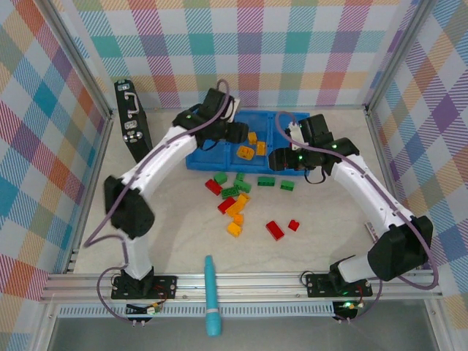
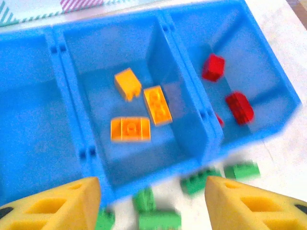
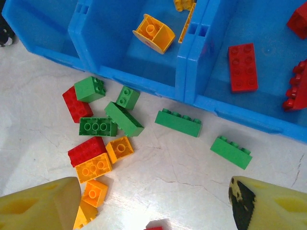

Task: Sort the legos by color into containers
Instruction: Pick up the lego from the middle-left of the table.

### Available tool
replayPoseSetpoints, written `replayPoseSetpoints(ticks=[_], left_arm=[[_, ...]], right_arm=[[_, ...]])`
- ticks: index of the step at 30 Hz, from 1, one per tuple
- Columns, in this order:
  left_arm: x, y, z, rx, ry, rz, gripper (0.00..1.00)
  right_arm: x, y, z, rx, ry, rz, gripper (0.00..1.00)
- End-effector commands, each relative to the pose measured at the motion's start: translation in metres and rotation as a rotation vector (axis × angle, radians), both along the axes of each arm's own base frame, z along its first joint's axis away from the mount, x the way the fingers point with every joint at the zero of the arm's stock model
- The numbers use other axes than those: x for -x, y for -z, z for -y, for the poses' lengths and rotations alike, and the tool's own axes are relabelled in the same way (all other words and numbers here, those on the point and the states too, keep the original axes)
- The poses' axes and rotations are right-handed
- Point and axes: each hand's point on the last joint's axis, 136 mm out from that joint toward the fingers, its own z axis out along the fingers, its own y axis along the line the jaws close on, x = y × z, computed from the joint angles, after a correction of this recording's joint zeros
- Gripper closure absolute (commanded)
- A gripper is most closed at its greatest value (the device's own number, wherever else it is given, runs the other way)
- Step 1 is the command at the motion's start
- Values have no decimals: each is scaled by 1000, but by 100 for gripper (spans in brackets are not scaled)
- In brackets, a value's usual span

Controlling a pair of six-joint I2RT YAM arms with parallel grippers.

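Left end effector (image 2: 152,205) wide, empty, over blue plastic tray (image 2: 180,103); right end effector (image 3: 153,206) wide above crowded mixed-colour plastic bricks (image 3: 98,127). Risk: pinching two colours together.

No text, label, brand or number legible in any view; black case (image 1: 132,121), far left, carries pale silver marks, too small to read as letters or figures; stud tops of the legos (image 3: 97,126) too soft to make out any moulded lettering.
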Motion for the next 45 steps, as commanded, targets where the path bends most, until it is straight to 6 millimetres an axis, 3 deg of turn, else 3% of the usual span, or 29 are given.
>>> replayPoseSetpoints(ticks=[1, 5, 8, 13, 22, 29, 35, 40, 43, 45], left_arm=[[70, 68, -14, -163, 73, -189, 37], [143, 107, -23, -229, 148, -285, 35], [183, 127, -21, -269, 194, -295, 36], [217, 144, -17, -260, 213, -286, 31], [231, 185, 0, -288, 257, -312, 28], [224, 210, 4, -369, 294, -303, 25], [221, 231, 1, -425, 275, -323, 26], [223, 245, 2, -443, 280, -358, 36], [221, 242, 3, -453, 278, -355, 51], [220, 234, 5, -445, 292, -349, 53]], right_arm=[[2, -34, -1, 10, -62, 98, 17], [0, -46, -1, 32, -90, 127, 17], [-1, -49, -2, 33, -99, 136, 16], [0, -48, 1, 43, -87, 132, 15], [8, -63, 10, 57, -75, 170, 13], [6, -86, 10, 84, -110, 220, 13], [7, -83, 11, 80, -104, 216, 13], [8, -76, 12, 89, -98, 204, 13], [8, -75, 14, 96, -94, 205, 12], [8, -74, 15, 102, -90, 205, 12]])
